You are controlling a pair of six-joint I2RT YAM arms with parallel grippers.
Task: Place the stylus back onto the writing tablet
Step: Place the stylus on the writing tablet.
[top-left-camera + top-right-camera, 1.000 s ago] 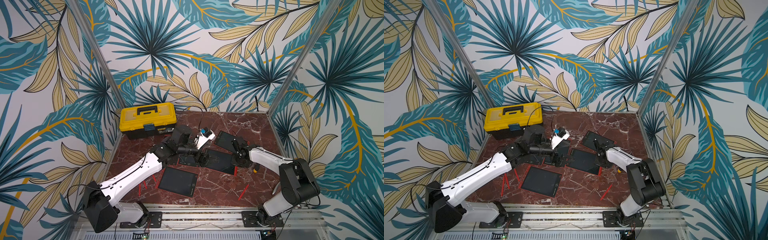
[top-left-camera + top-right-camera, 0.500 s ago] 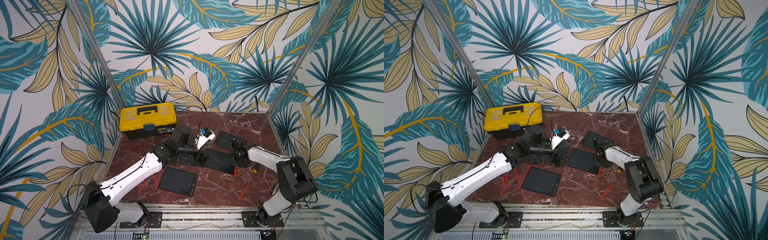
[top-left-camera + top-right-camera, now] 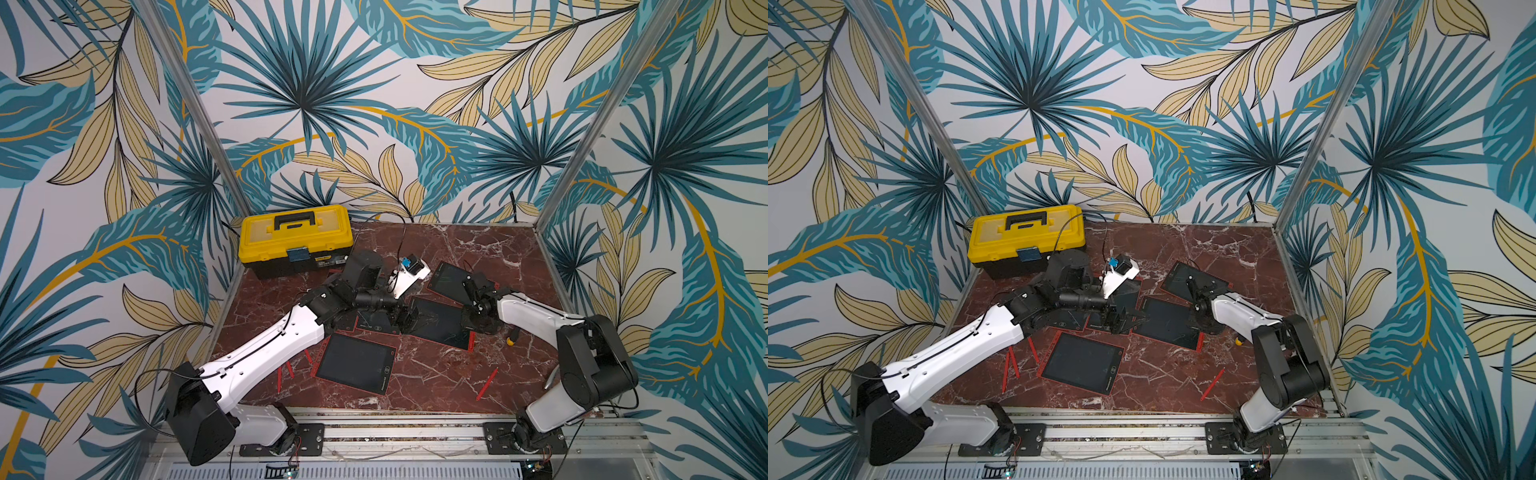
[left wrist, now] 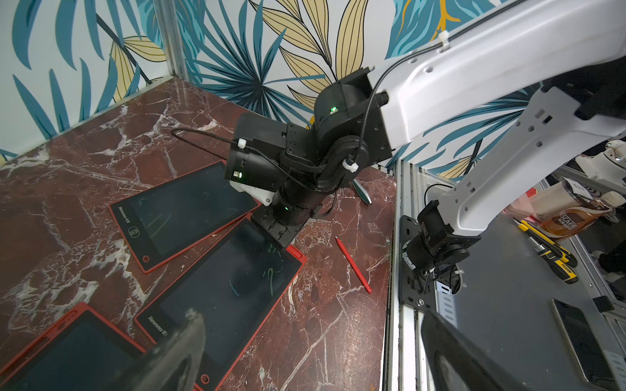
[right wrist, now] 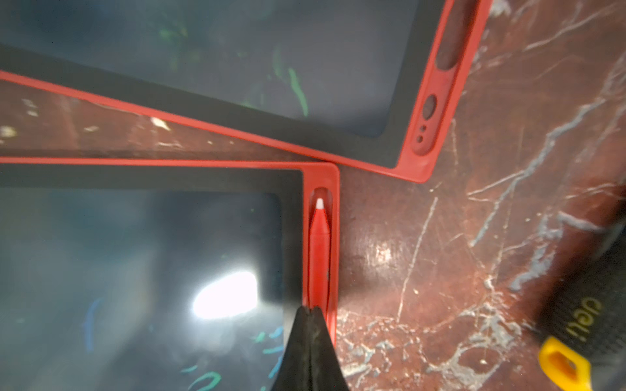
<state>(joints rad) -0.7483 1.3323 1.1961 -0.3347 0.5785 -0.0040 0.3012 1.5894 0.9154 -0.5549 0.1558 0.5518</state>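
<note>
My right pincer [image 5: 310,325] stays clenched, tip on the thin red plastic stylus [image 5: 319,243] lying in the side slot of the red-framed black writing tablet [image 5: 135,237]. Its arm barely shifted. Farther back, my left pincer [image 3: 406,321] still gapes, released.

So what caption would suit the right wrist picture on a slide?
Shut right gripper poised over a red stylus lying in the writing tablet's edge slot.

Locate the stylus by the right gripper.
In the right wrist view, the stylus lies in the edge slot of the writing tablet, the shut right gripper over its end.
</note>
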